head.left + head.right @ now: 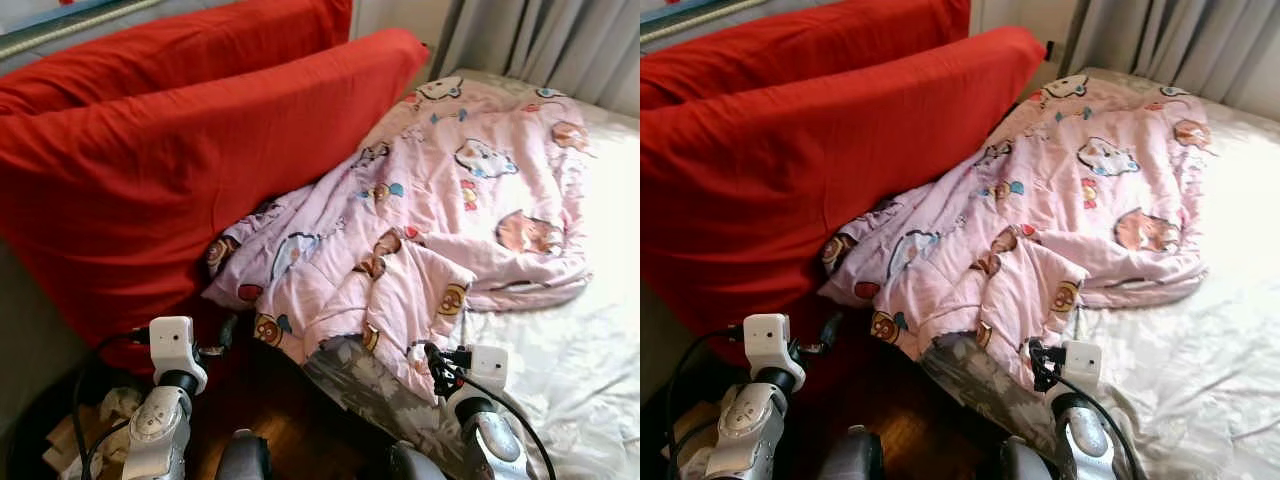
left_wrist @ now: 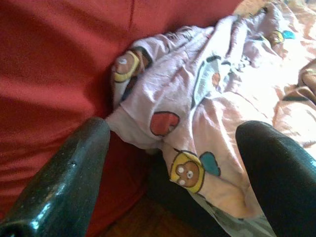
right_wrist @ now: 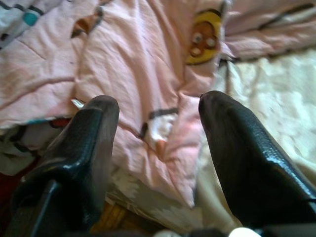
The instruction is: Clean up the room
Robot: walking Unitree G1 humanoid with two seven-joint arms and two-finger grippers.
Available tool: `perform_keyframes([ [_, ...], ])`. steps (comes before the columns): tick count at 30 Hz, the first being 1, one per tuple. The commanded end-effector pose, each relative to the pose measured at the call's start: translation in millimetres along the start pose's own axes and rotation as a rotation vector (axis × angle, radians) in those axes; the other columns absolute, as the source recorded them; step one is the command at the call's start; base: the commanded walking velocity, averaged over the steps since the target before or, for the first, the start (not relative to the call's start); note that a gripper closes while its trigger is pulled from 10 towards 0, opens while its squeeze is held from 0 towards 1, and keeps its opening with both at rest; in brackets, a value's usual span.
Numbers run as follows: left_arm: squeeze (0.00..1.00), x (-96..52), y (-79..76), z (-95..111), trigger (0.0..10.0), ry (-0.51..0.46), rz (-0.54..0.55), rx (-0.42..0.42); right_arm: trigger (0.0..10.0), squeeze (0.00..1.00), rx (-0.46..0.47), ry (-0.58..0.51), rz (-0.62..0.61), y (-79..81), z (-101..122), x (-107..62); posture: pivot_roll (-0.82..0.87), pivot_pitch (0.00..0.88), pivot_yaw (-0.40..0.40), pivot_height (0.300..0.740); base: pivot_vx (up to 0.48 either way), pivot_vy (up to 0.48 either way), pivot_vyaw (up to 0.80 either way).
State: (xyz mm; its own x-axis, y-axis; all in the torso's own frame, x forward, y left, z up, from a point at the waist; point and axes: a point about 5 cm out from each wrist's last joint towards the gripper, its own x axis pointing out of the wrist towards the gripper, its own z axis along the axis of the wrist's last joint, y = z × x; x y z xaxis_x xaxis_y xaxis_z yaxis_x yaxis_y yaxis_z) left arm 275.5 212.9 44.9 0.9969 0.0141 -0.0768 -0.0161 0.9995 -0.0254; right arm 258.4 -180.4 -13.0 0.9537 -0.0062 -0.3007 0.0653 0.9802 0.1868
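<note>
On your left two big red pillows point(image 1: 190, 150) lean by the wide-open, empty left gripper point(image 2: 173, 163), the crumpled pink blanket point(image 1: 440, 200) lies mid-bed on the white sheet point(image 1: 590, 370), your right gripper point(image 3: 158, 133) gapes empty over its edge, and grey curtains point(image 1: 560, 45) hang behind.

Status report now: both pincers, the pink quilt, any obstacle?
Left pincer open, at quilt's corner beside red cushion. Right pincer open, over quilt's near edge. Pink quilt crumpled on bed, not gripped. No obstacle seen.
</note>
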Motion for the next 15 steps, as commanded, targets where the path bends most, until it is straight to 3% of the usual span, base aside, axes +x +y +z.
perform_keyframes([
  [1,0.0,-1.5,0.7,-1.8,10.0,0.012,0.002,-0.002,10.0,0.0,0.003,-0.002,-0.01,-2.6,-0.7,-1.5,0.06,0.141,-0.029,0.628,0.0,0.0,0.0],
  [15,0.0,-1.1,0.0,-0.3,10.0,0.005,0.0,-0.003,10.0,0.0,0.006,0.0,-0.006,-2.3,-1.4,-1.7,0.06,0.134,-0.028,0.628,0.0,0.0,0.0],
])
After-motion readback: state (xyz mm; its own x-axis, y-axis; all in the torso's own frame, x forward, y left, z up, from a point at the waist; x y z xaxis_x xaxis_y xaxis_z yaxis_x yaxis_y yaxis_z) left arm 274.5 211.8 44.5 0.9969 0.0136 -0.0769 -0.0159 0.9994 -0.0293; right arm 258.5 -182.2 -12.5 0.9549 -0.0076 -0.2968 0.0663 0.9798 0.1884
